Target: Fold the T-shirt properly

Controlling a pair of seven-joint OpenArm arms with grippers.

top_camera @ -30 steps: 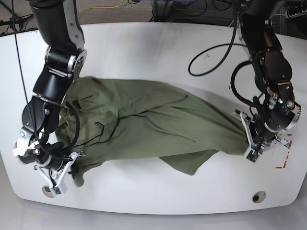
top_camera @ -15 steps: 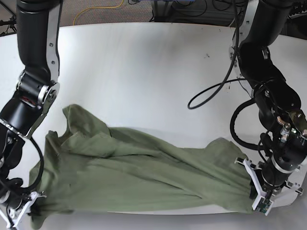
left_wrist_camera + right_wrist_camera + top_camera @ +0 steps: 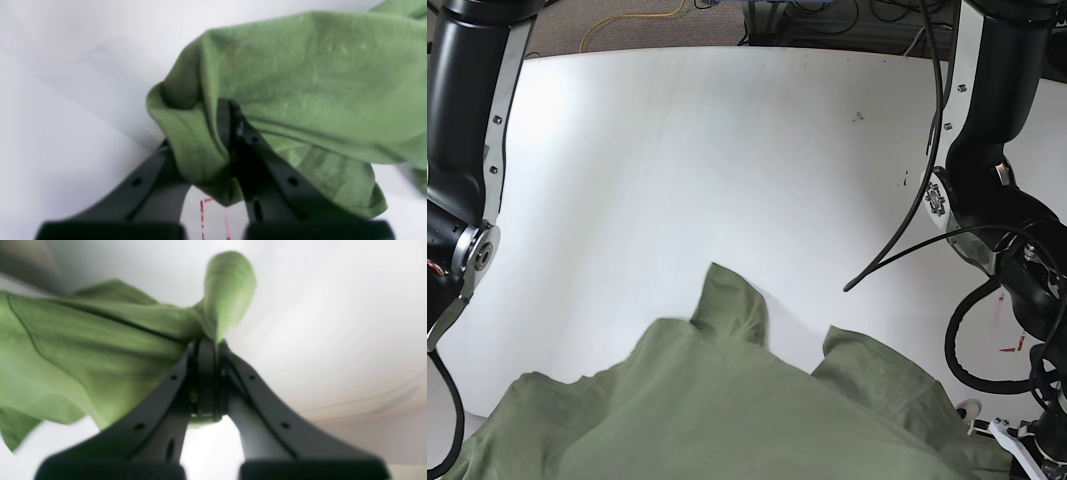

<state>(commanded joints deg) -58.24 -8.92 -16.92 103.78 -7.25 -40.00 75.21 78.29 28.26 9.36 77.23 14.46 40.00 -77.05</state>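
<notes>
Left wrist view: left gripper [image 3: 227, 133], jaws clamped on a hemmed edge of the olive T-shirt [image 3: 310, 83], cloth bunched between the black fingers [image 3: 277, 173] and draping to the right above the white table [image 3: 66, 100]. Right wrist view: right gripper [image 3: 206, 373], jaws pinched tight on a gathered fold of the T-shirt [image 3: 83, 350], a tuft of cloth standing above the grip. Base view: T-shirt [image 3: 717, 410] spread low across the near edge of the table [image 3: 727, 150], held up between both arms, rumpled. Handling, by judgement: light, soft, limp, not fragile; sags and creases freely; best held at hems and corners, pulled taut.
</notes>
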